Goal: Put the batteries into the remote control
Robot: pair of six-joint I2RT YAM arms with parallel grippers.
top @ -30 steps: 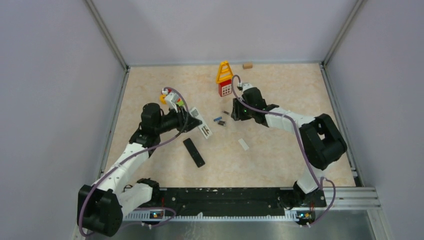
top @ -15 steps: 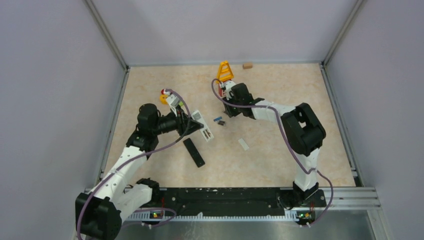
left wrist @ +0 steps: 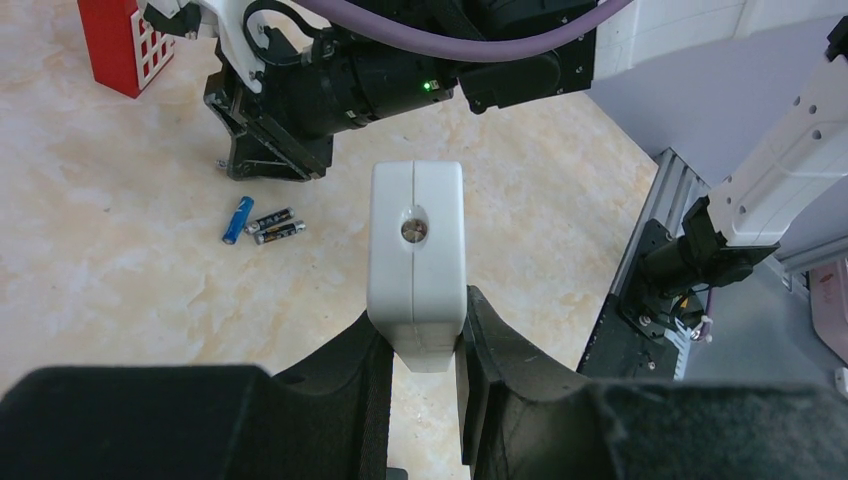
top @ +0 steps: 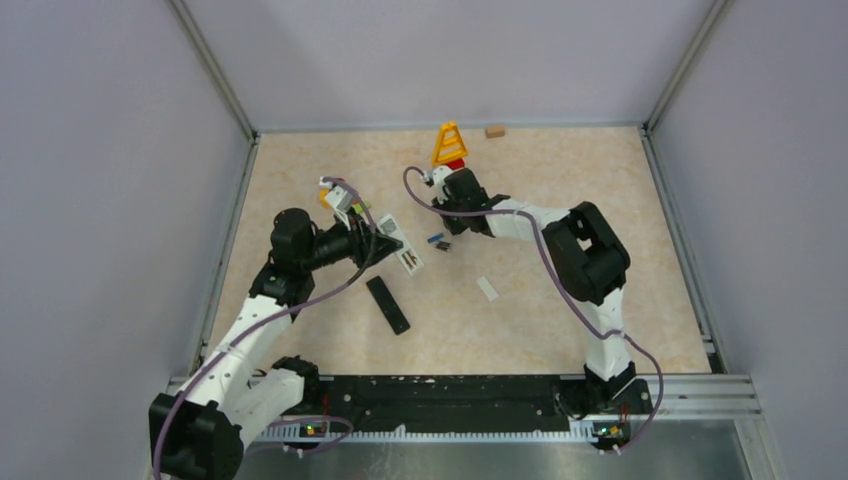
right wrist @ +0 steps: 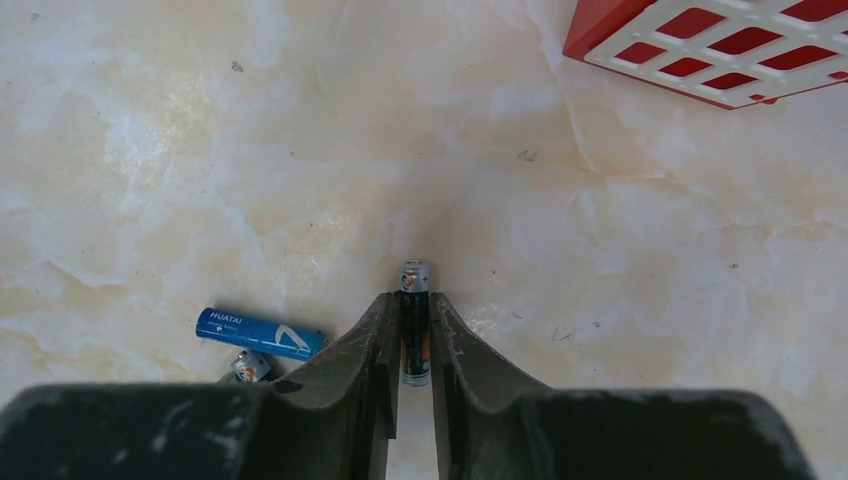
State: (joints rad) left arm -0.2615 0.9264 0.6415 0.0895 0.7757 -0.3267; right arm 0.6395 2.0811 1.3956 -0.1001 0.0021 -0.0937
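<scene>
Pick-up is judged in hand: a dark battery [right wrist: 415, 350], just beside the blue-wrapped battery [right wrist: 258, 333], is pinched by the closed right gripper [right wrist: 412, 300], the white remote control [left wrist: 416, 230] being clamped nearby in the left gripper [left wrist: 420, 330]; lifting and compartment alignment are required next.

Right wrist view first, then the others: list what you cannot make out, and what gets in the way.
- Right wrist view: a second battery sits half behind a finger; the top edge cuts the red block.
- Left wrist view: the left gripper covers the near end of the white remote; no battery slot shows.
- Top view: loose batteries too small to count.
</scene>
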